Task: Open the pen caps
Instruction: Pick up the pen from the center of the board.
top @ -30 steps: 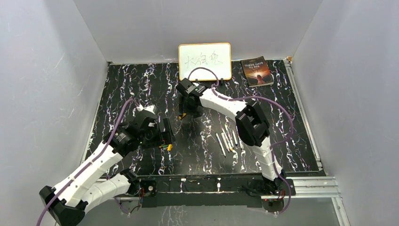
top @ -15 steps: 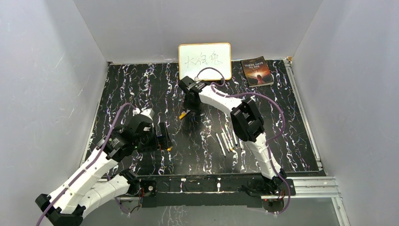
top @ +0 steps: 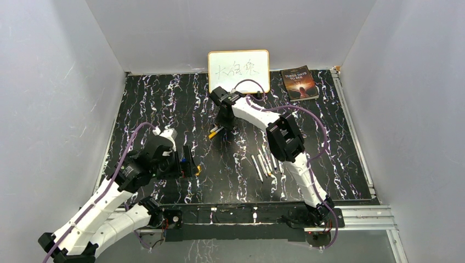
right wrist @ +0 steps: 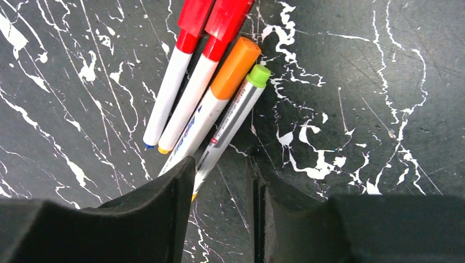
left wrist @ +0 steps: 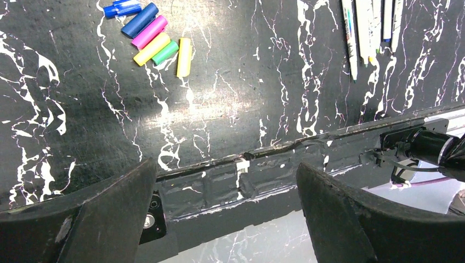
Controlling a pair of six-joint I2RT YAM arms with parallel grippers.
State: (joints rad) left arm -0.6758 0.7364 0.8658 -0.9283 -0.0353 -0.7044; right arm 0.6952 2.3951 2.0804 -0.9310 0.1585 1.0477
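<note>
Several loose pen caps (left wrist: 149, 34) in blue, pink, yellow, green and orange lie together on the black marbled table; in the top view they (top: 197, 169) show beside my left gripper (top: 189, 162). My left gripper (left wrist: 225, 219) is open and empty over the table's near edge. Several uncapped white pens (left wrist: 359, 33) lie in a row (top: 266, 163). Several capped pens (right wrist: 219, 82), with two red caps, an orange cap (right wrist: 236, 66) and a green cap (right wrist: 258, 75), lie fanned out (top: 215, 131). My right gripper (right wrist: 222, 203) is open just below them, and the green-capped pen's end lies at its left finger.
A whiteboard (top: 238, 71) and a book (top: 299, 83) stand at the back edge. The black front rail (left wrist: 274, 164) and arm mounts run under my left gripper. White walls enclose the table on three sides.
My left arm has drawn back toward the near left. My right gripper has shifted slightly away from the capped pens, which now show beside it in the top view.
</note>
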